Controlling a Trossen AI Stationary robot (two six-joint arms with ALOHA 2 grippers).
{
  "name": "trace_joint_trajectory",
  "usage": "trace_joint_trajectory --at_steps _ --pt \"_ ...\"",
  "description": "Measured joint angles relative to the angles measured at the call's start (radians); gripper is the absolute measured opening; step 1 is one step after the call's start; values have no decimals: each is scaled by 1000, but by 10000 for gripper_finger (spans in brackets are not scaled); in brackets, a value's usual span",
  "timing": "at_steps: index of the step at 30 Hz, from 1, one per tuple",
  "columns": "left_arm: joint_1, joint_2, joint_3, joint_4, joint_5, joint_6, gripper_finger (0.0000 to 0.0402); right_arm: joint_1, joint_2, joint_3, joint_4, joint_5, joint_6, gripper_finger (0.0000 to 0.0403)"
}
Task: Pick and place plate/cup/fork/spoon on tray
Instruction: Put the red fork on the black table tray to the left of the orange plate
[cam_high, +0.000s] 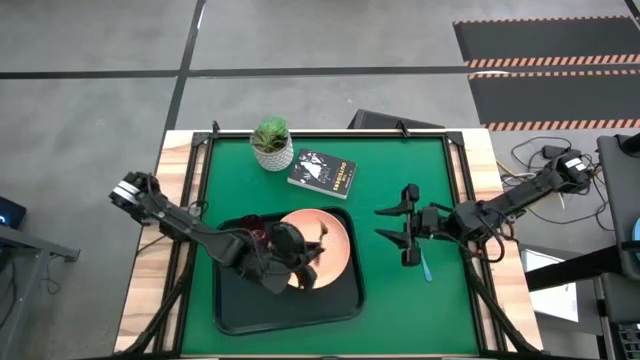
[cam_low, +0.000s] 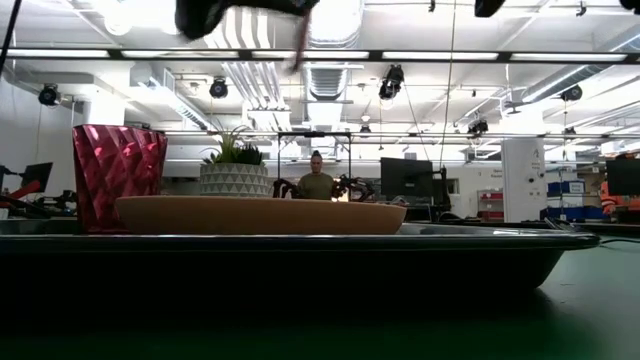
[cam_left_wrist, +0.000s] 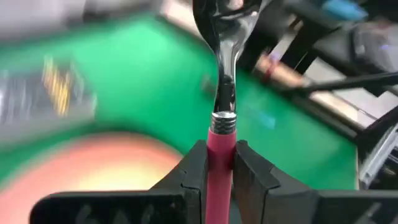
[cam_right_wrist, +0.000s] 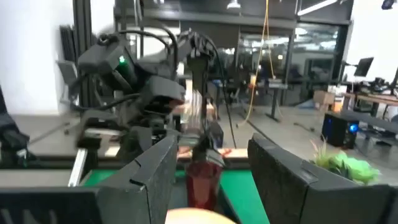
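Note:
The black tray (cam_high: 230, 305) lies on the green mat at the near left. On it rest the salmon plate (cam_high: 330, 262) and, left of the plate, the maroon cup (cam_high: 257, 237), which stands upright (cam_low: 120, 175). Above the plate my left gripper (cam_high: 305, 262) is shut on the pink-handled fork (cam_left_wrist: 222, 74). My right gripper (cam_high: 392, 224) stands open to the right of the tray, nothing between its fingers. The blue-handled spoon (cam_high: 425, 266) lies flat on the mat just near of it. My left gripper pinches the fork's pink handle (cam_left_wrist: 219, 146) between its two fingers, just behind the metal collar. The handle runs along the fingers, and the metal neck and tines stick out ahead of them. The fork is lifted clear above the plate (cam_low: 300, 45).
A white pot with a green plant (cam_high: 272, 145) and a small black book (cam_high: 322, 173) sit at the far side of the mat. Bare green mat lies between the tray and the right gripper. Wooden borders flank the mat on both sides.

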Motion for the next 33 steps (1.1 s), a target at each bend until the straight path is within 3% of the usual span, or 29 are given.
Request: trace_joint_trajectory --at_steps 3,7,11,18,21,27,33 --pt "-20 -19 7 -178 168 -277 31 0 -34 17 -90 26 -18 187" --pt "-60 -20 3 -284 489 -503 31 0 -67 28 -139 76 -45 187" --pt "-119 -21 3 -323 674 -667 31 0 -75 28 -171 91 -53 187" --pt "-220 -26 -35 -638 798 -1097 31 0 -75 28 -191 113 -60 187" --pt "-236 -24 -40 -732 800 -1241 34 0 -76 28 -209 120 -60 187" --pt "-237 -23 -100 -735 765 -1326 45 0 -76 28 -231 121 -60 187" --pt "-237 -23 -170 -724 859 -1375 45 0 -76 28 -263 130 -60 187"
